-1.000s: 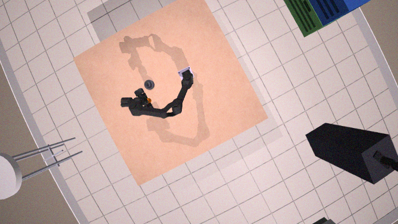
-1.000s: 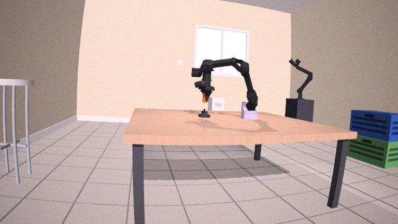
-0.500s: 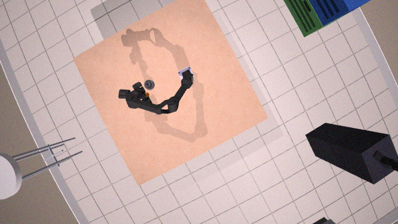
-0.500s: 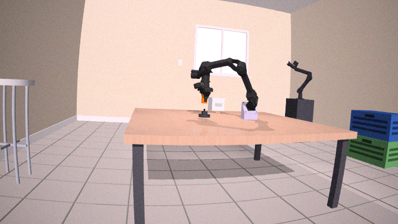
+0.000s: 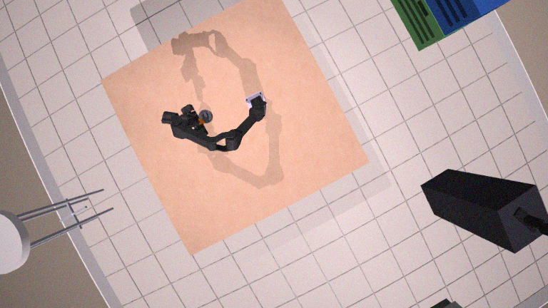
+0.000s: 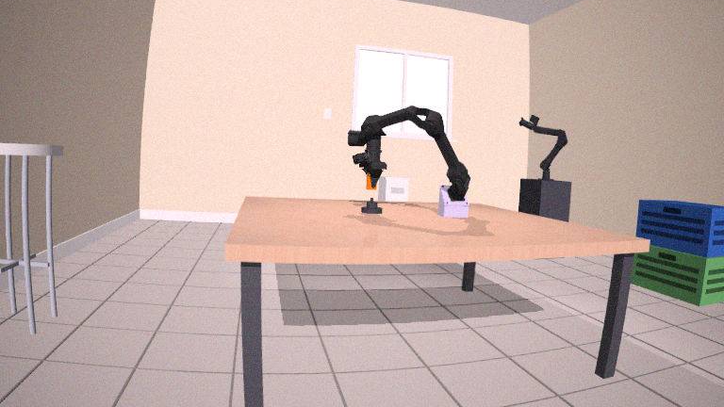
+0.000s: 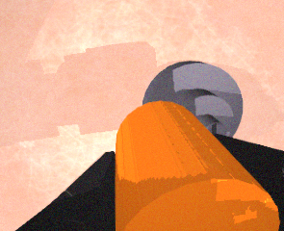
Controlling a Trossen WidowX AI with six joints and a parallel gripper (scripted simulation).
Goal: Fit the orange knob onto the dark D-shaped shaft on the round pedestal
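Note:
The orange knob (image 5: 201,121) (image 6: 370,182) (image 7: 180,159) is a tall rounded piece. My gripper (image 5: 201,122) (image 6: 371,183) is shut on it and points down. In the wrist view the dark fingers show on both sides of the knob. The round dark pedestal (image 5: 205,116) (image 6: 371,210) (image 7: 161,87) stands on the table, with its thin shaft (image 6: 371,202) upright. In the exterior view the knob hangs above the shaft with a gap between them. In the wrist view the knob covers part of the pedestal's near side. The shaft's flat side and the knob's hole are hidden.
The wooden table (image 5: 242,207) (image 6: 427,252) carries the arm's pale lilac base block (image 5: 254,98) (image 6: 452,209), to the right of the pedestal. A stool (image 6: 31,149), a blue crate (image 6: 678,226), a green crate (image 6: 672,274) and a dark stand (image 6: 555,197) are beyond the table.

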